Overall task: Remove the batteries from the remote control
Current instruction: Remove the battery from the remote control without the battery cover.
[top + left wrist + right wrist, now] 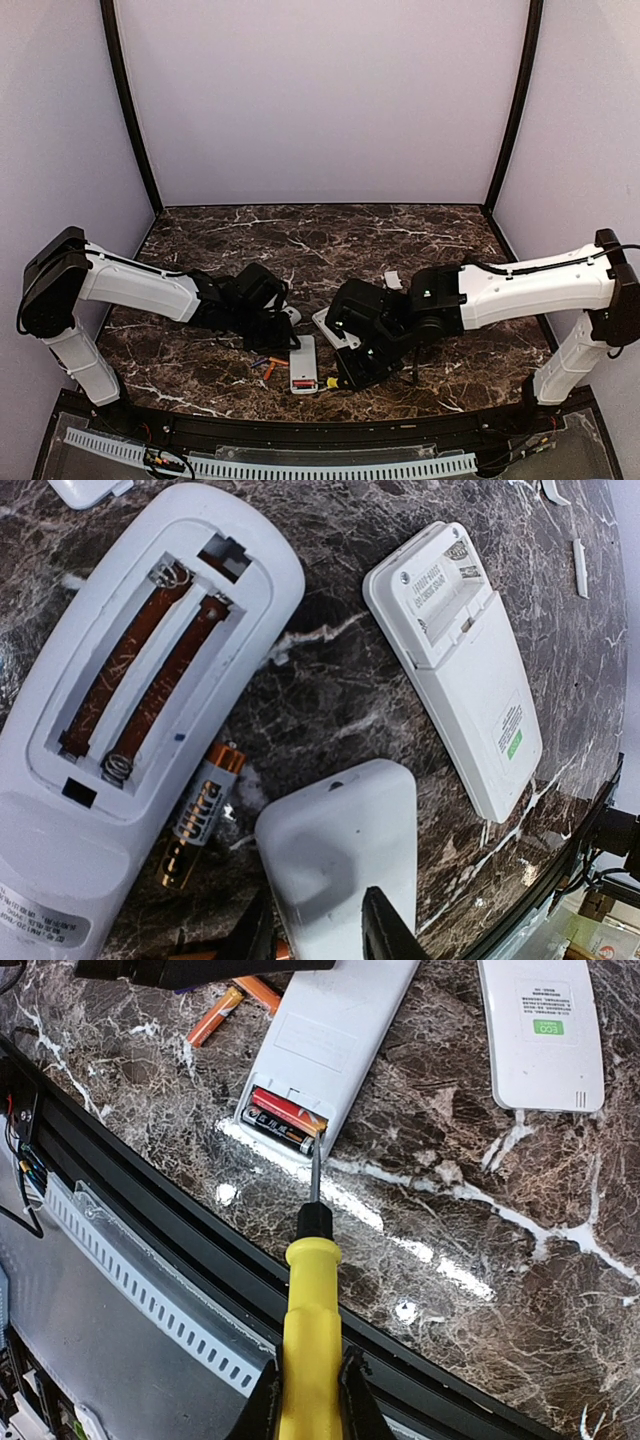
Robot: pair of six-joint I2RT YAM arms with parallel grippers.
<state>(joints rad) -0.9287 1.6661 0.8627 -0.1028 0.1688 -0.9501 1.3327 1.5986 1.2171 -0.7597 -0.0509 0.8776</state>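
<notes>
Batteries in place: two red-and-black cylindrical batteries [285, 1120], side by side in the open end compartment of the white rectangular remote control [330, 1040].
Axis: long axes lie across the remote's width, roughly parallel to the near edge of the dark marble tabletop [480, 1210].
Loose batteries: orange cylindrical batteries [215, 1015], flat on the tabletop beside the remote.
Right hand [308, 1400]: closed tight on the yellow-handled screwdriver [310, 1300], whose metal tip touches the batteries' end at the compartment corner.
Left hand [322, 925]: narrowly open, with its fingers at the remote's other end.
</notes>
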